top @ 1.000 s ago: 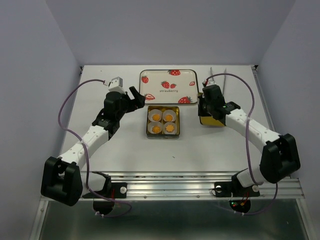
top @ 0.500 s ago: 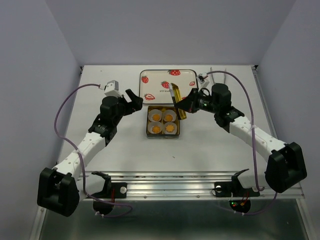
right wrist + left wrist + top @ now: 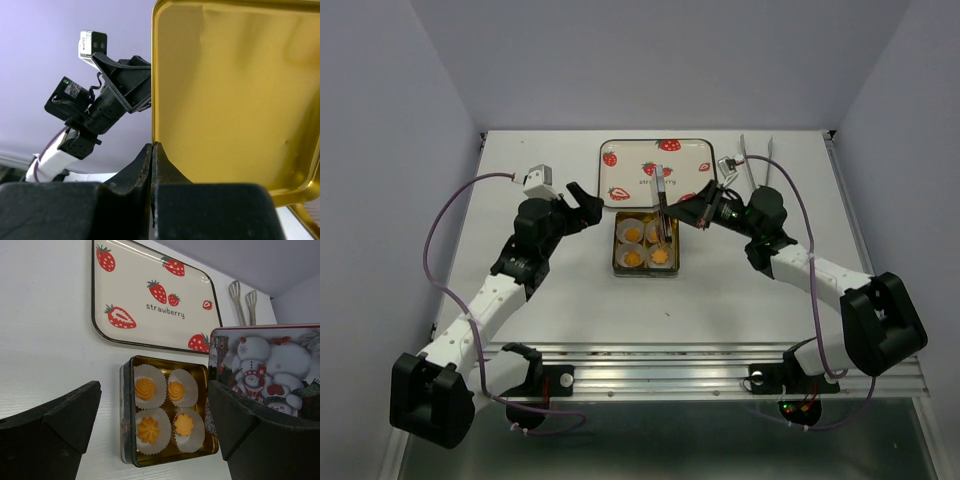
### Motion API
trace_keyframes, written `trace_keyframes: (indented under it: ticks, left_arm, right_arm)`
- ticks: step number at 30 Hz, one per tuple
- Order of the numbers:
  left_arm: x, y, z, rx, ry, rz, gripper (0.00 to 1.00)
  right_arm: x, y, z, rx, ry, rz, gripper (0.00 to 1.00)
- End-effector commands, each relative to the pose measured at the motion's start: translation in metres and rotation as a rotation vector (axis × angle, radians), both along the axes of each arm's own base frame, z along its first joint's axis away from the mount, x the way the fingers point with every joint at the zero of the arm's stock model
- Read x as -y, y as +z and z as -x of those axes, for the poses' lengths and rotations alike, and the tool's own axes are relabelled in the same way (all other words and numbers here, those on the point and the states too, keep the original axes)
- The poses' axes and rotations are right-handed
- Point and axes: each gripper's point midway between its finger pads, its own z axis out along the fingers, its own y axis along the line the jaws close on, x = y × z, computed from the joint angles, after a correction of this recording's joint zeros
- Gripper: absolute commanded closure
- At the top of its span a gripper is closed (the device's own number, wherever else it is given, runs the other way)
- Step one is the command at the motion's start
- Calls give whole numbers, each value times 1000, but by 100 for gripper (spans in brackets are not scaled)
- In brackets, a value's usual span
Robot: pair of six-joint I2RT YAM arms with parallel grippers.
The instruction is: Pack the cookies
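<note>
Currently all four small orange-yellow flower-shaped cookies sit in the square gold metal tin, one per white pleated paper cup, two by two. No cookie is visible on the white table or on the cream strawberry-printed tray, which lies just beyond the tin at its 12 o'clock. A pair of metal tongs lies well apart at about 2 o'clock.

Progress, as judged: filling looks complete and the tin is uncovered, so what is left is closing it.

Right gripper: fingers pinched fully together on the rim of the snowman-printed tin lid. The lid is held on edge, not flat. Its gold inside faces the right wrist camera and its printed face is turned toward the left arm.

Position, top view: the lid stands over the tin's far-right part, at roughly 1 o'clock from the tin's centre. The gripper itself is outboard at 2 o'clock. I cannot tell whether the lid's lower edge touches the tin or hangs just above it. The cookies lie below the lid, toward 7 o'clock from it.

Left gripper: jaws spread wide and holding nothing, near the tin at its 10 o'clock.

Next, as judged: tip the lid flat and square it over the tin.
</note>
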Motion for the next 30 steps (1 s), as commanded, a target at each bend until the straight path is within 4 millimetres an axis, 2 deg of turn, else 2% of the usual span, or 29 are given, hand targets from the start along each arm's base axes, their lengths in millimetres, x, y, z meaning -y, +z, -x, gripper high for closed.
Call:
trace_keyframes:
  ticks: [1, 7, 12, 22, 30]
  left_arm:
    - [1, 18, 6, 50, -10, 23, 1]
    - [0, 17, 11, 38, -7, 32, 1]
    - [0, 15, 13, 23, -4, 42, 1]
    - [1, 17, 9, 26, -6, 40, 1]
    - [2, 16, 9, 21, -7, 33, 1]
  right_arm:
    - [3, 28, 4, 16, -4, -149, 99]
    - [1, 8, 3, -86, 7, -174, 99]
    - [5, 6, -3, -127, -31, -200, 99]
    - [4, -14, -6, -245, -15, -275, 99]
    - [7, -23, -9, -257, -34, -266, 99]
